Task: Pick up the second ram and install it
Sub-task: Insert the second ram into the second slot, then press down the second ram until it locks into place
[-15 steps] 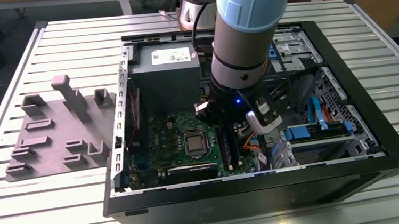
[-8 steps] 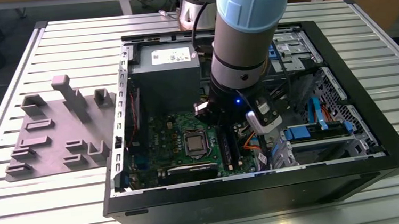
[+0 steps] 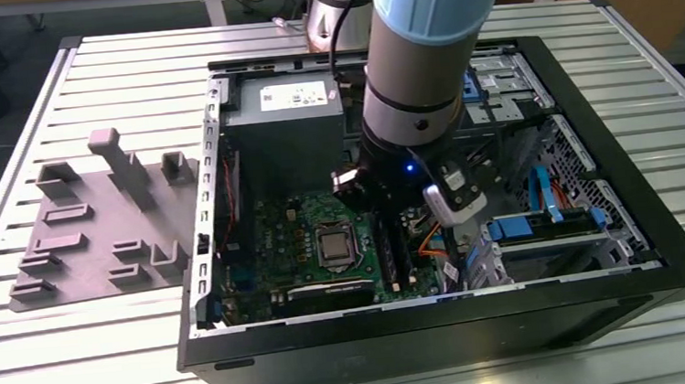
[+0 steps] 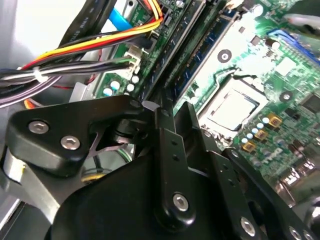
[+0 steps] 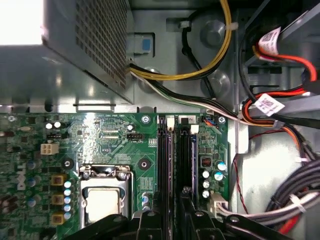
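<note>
The open computer case (image 3: 641, 251) lies on the slatted table with my arm reaching down into it. My gripper (image 3: 380, 209) sits over the memory slots (image 5: 166, 150) to the exterior view's right of the processor socket (image 3: 337, 245). In the second wrist view a long blue stick with dark chips, the second ram (image 4: 214, 42), stands along a slot and runs in under my fingertips (image 4: 163, 106). My gripper (image 4: 176, 107) is part open around its near end. In the first wrist view my gripper (image 5: 175, 220) straddles the slots, which hide the stick's lower edge.
The grey power supply box (image 3: 284, 114) stands at the back of the case. Bundled cables (image 5: 280, 107) and blue drive clips (image 3: 529, 225) crowd the side at the exterior view's right. A grey holder fixture (image 3: 94, 221) lies on the table (image 3: 87, 359) at the exterior view's left.
</note>
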